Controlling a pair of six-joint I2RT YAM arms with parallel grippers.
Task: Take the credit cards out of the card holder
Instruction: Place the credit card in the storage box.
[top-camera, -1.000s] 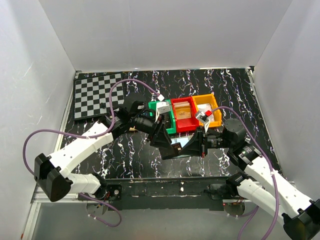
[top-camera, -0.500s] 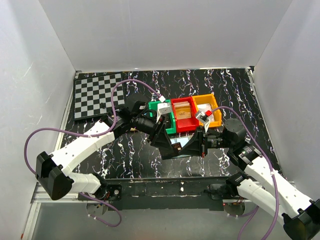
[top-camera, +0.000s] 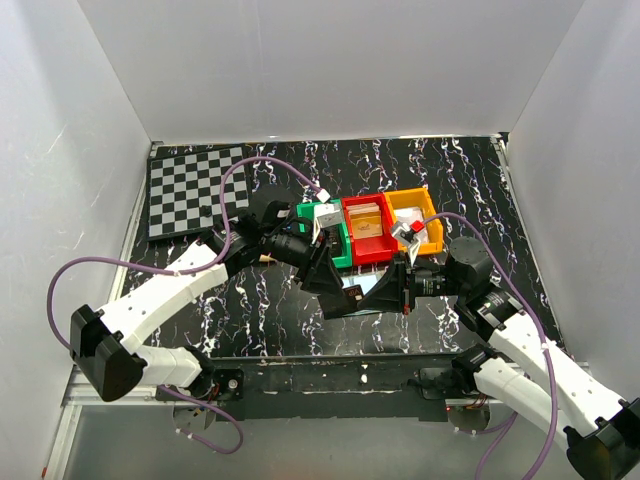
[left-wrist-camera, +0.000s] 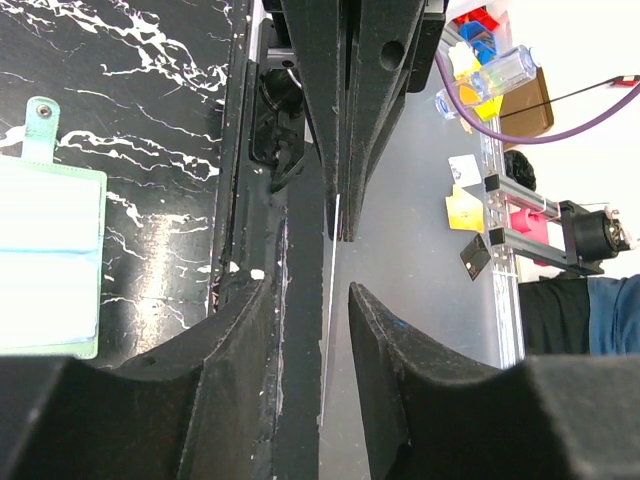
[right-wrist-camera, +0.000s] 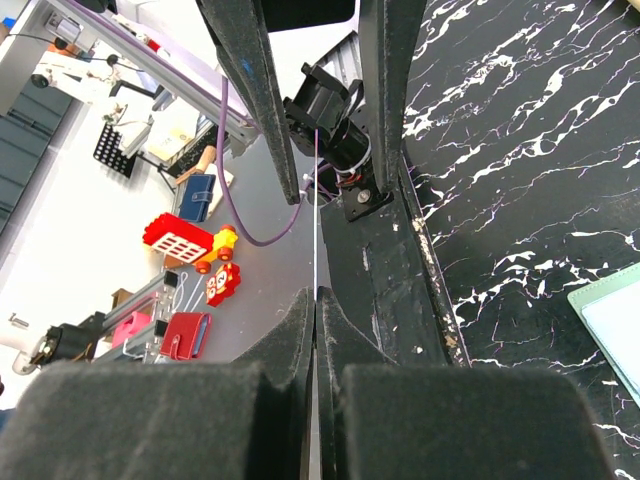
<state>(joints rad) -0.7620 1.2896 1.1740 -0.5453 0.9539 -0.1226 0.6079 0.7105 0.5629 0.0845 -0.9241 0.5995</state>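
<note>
Over the near-middle desk (top-camera: 250, 300), my right pincer (right-wrist-camera: 315, 297) clamps the credit card (right-wrist-camera: 317, 220); left pincer (left-wrist-camera: 312, 290) gapes around it.

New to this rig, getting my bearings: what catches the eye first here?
Mid-table, the two grippers meet nose to nose: the right gripper pinches a credit card seen edge-on, the open left gripper straddling it. The open card holder lies flat beneath them; green, red and orange bins sit just behind.

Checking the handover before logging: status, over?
Right gripper shut on card, seen edge-on. Left gripper open around the same card, not clamping. Holder lies open on table, apart from both. Card between the grippers.
</note>
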